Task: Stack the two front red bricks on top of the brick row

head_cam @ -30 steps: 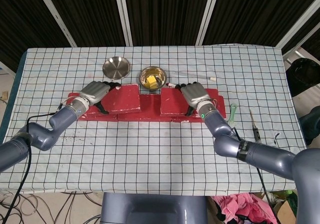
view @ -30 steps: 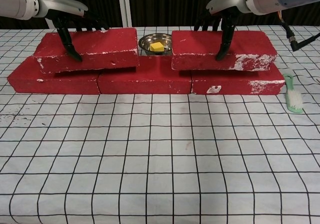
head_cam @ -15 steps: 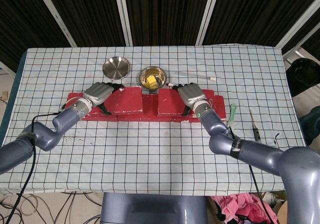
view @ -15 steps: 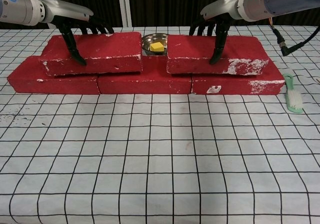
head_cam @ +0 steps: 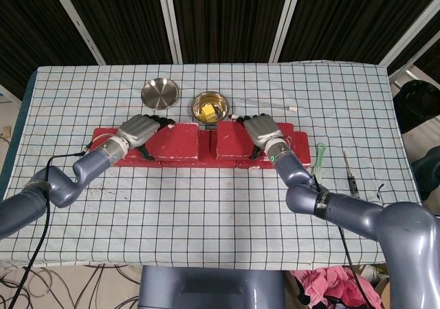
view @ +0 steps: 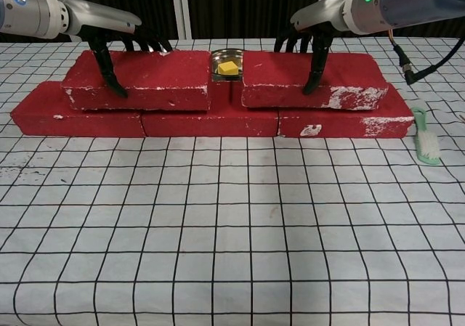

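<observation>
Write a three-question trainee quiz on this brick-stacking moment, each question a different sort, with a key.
1. True or false: the left hand grips the left upper brick.
2. Which lies behind the gap between the upper bricks? A) the bowl with a yellow piece B) the green brush C) the empty steel dish
3. Fill in: the right upper brick, gripped by the right hand, is just above the ___ of red bricks.

Key: 1 true; 2 A; 3 row
</observation>
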`<state>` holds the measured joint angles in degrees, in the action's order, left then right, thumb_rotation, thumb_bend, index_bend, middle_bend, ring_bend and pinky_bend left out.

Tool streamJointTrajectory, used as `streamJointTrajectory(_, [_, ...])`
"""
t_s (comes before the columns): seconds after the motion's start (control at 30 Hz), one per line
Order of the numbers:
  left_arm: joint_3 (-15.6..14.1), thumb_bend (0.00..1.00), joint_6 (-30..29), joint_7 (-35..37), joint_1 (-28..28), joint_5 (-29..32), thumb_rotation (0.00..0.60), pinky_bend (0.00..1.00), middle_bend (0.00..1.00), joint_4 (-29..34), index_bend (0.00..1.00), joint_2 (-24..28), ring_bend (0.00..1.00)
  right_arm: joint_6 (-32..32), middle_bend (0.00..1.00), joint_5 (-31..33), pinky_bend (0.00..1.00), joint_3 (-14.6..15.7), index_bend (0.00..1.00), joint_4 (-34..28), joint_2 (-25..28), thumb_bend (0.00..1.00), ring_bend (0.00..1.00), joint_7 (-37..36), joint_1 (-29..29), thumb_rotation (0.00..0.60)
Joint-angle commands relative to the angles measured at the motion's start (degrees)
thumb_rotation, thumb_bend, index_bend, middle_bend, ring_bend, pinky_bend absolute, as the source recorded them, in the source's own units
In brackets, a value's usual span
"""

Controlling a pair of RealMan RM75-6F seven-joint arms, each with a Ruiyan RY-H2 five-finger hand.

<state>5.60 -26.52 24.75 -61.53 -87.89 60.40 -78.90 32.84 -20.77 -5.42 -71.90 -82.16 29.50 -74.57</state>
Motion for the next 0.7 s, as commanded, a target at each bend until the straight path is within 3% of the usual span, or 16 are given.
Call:
streamJointTrajectory(0.03, [-0.9,0.16,-0.5,1.6,-0.5,-0.8,0.6,0.24,0.23,-0.7,0.16,-0.3,0.12,-0.1,0.24,0.0,0.18,0.3,0.19,0.3,-0.2,0.05,0.2,-0.4,-0.1,0.6])
streamJointTrajectory(0.7, [-3.9,0.16,-1.0,6.6,-2.0,-1.2,0.6,0.24,0.22,-2.8,0.16,-1.0,0.12,2.0,0.24,-0.6,0.18,1.4,0.19,-1.8,-0.3,0.05,0.2,-1.9,-0.9,0.6])
